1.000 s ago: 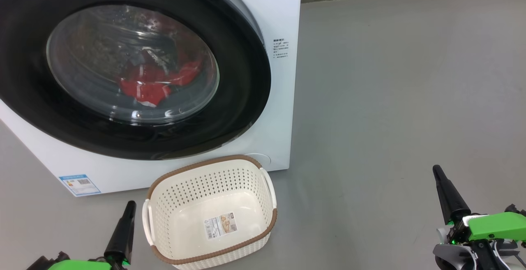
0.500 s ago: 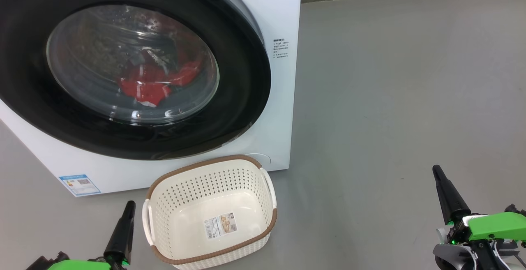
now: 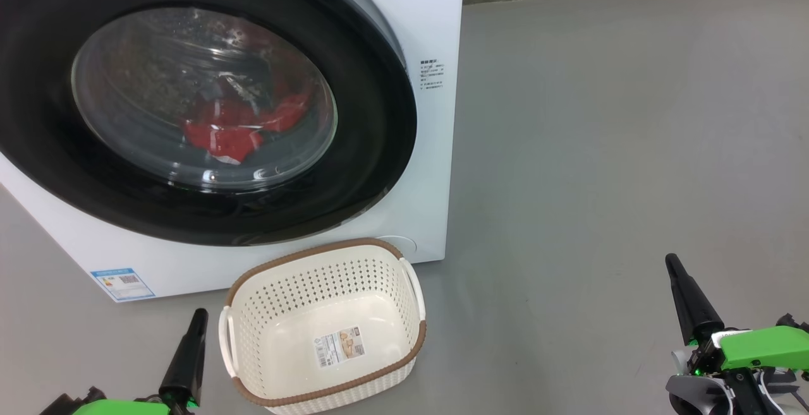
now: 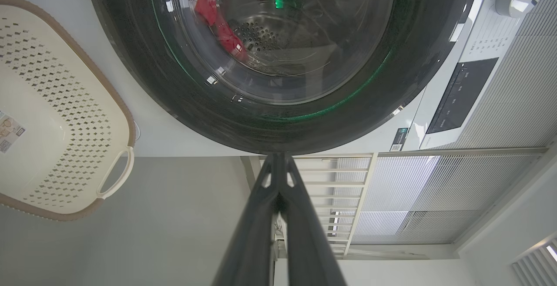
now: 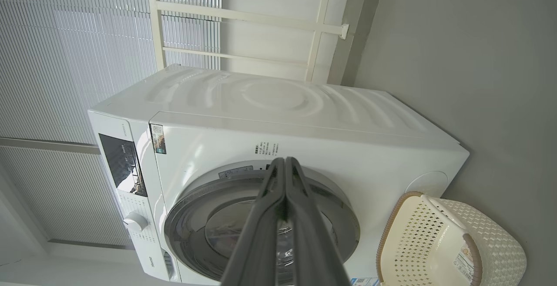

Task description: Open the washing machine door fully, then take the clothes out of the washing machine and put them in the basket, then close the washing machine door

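Washing machine door (image 3: pixel 379 150): shut against front of washing machine (image 3: pixel 430 23); wide black rim, clear glass window.

Clothes (image 3: pixel 221 134): red w/ a bit of white, seen thru the glass, lying low inside the drum.

Basket (image 3: pixel 316 279): upright on grey floor (image 3: pixel 600 150), directly in front of machine, just below door. Paper label (image 3: pixel 339 347) on its bottom.

Left gripper (image 3: pixel 200 317): lower left of head view, just beside basket's left handle, gap visible between them. Fingers (image 4: pixel 261 216) pressed together tip to tip. Left wrist view: tips aimed at door's black rim.

Right gripper (image 3: pixel 672 263): lower right of head view, over bare floor, well apart from basket & machine. Fingers together, tip to tip. Right wrist view: tips point at machine front, door closed, basket at machine's foot.

Blue sticker (image 3: pixel 122 283): bottom left corner of machine front.
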Motion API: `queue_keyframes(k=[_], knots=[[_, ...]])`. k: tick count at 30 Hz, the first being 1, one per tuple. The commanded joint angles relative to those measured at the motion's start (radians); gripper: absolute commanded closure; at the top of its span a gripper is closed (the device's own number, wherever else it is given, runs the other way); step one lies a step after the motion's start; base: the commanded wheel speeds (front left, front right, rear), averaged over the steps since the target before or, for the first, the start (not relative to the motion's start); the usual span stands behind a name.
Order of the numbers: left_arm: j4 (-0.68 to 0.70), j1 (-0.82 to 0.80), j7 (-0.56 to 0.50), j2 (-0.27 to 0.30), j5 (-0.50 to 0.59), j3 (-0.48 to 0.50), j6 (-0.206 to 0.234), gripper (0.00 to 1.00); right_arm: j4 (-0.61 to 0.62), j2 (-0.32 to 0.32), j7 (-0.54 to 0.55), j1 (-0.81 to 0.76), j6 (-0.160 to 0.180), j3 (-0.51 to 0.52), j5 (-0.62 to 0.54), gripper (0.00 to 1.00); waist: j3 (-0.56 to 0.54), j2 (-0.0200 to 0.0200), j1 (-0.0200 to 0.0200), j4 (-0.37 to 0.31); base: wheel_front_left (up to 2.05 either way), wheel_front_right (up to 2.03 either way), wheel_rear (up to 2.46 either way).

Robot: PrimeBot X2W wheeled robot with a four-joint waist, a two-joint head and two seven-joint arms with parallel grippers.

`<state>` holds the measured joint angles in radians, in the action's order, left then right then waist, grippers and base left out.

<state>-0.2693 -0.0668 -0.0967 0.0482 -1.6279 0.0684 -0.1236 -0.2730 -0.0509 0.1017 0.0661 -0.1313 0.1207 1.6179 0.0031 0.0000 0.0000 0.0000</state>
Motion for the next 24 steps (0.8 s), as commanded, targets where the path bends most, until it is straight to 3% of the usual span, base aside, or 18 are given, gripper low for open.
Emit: queue_keyframes(k=[1, 24], knots=[[0.025, -0.04, -0.008, 0.01, 0.011, 0.035, -0.007, 1.0, 0.029, -0.005, 0.006, 0.041, 0.001, -0.013, -0.004, 1.0, 0.0, 0.0, 0.0, 0.0, 0.0, 0.0, 0.0], [0.025, -0.041, -0.011, 0.007, 0.014, 0.039, -0.007, 1.0, 0.028, -0.003, 0.008, 0.041, 0.001, -0.011, -0.006, 1.0, 0.0, 0.0, 0.0, 0.0, 0.0, 0.0, 0.0]])
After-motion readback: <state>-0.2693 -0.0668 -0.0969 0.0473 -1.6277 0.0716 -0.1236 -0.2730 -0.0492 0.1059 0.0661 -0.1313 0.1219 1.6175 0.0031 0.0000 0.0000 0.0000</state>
